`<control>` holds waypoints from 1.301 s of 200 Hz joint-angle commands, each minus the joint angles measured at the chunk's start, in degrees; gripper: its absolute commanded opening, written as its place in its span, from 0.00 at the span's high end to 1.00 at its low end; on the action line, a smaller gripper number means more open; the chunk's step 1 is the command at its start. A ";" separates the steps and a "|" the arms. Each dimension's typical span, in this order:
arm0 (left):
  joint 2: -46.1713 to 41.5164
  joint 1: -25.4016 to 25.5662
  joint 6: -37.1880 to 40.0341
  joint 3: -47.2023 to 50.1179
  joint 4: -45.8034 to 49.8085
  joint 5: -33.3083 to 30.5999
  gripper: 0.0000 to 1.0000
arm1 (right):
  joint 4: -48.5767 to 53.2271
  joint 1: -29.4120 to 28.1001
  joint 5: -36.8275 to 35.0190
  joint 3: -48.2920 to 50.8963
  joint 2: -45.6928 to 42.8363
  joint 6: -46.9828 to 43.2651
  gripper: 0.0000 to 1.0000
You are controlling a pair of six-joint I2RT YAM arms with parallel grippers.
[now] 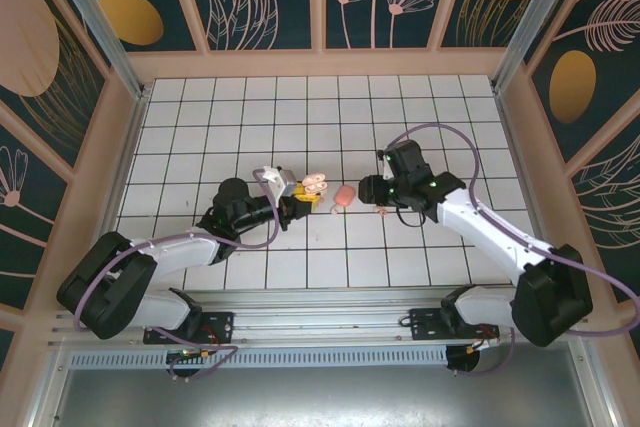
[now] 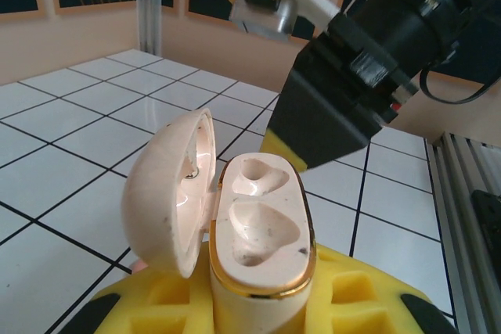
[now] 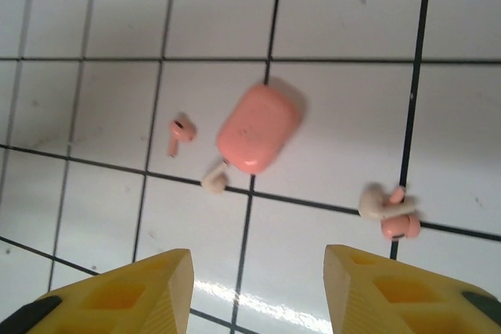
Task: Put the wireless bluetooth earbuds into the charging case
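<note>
While the left pincer (image 2: 258,310) grips the open charging case (image 2: 262,224), the right pincer (image 3: 258,271) hangs open above the earbuds (image 3: 180,135), lying at the centre of the worktop (image 3: 352,13) just ahead of its fingertips.

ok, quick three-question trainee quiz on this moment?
1. True or false: both wells of the open charging case, held by the left pincer, are empty.
2. The right pincer is: A) open above the table; B) shut on an earbud; C) shut on the case lid.
3. Fill in: in the top view, the salmon-pink shell lies on the table ____ the two pincers.
Key: 1 true; 2 A; 3 between.
</note>
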State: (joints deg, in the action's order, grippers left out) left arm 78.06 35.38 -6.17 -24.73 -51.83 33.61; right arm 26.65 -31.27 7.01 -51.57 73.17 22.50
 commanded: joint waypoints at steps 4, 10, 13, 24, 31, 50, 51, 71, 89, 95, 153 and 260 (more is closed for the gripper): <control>-0.85 0.29 -0.95 0.30 0.32 -1.20 0.82 | 3.84 2.68 0.14 -2.91 4.22 -0.23 0.52; -0.96 0.25 -0.86 0.16 0.58 -1.32 0.82 | 3.71 2.99 0.52 -3.20 5.46 -0.69 0.52; -0.95 0.22 -0.79 0.06 0.73 -1.47 0.82 | 3.64 3.12 0.63 -3.34 5.99 -0.97 0.52; -0.72 0.22 -0.40 -0.43 1.66 -1.87 0.83 | 2.96 3.62 0.81 -3.56 7.83 -2.05 0.51; -0.47 0.28 -0.09 -0.91 2.18 -2.16 0.82 | 2.30 4.13 0.90 -3.62 9.02 -2.80 0.51; 0.26 0.22 0.03 -1.50 2.57 -2.25 0.83 | 0.42 5.34 1.33 -3.89 12.15 -4.69 0.51; 0.25 0.22 0.03 -1.52 2.55 -2.24 0.83 | 0.29 5.38 1.42 -3.93 12.34 -4.76 0.51; 0.88 0.22 -0.15 -2.03 2.53 -2.23 0.82 | -0.64 6.45 2.40 -4.63 15.27 -5.93 0.51; 1.52 0.25 0.44 -2.63 3.04 -2.36 0.82 | -1.38 6.60 2.90 -4.34 16.97 -6.54 0.51; 1.74 0.22 0.39 -2.92 3.05 -2.28 0.83 | -1.64 6.59 3.33 -4.13 17.41 -6.66 0.51; 2.64 0.23 -0.32 -4.19 3.23 -1.35 0.83 | -3.56 6.97 4.41 -1.60 19.81 -7.42 0.51; -0.66 0.23 2.51 -4.36 8.81 -2.02 0.82 | -2.51 6.75 11.58 5.44 15.83 -6.21 0.57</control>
State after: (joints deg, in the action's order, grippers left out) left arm 79.83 35.38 -6.02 -27.46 -46.02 31.38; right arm 22.28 -24.67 15.62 -48.64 90.87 15.38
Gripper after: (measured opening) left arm 0.193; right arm 0.429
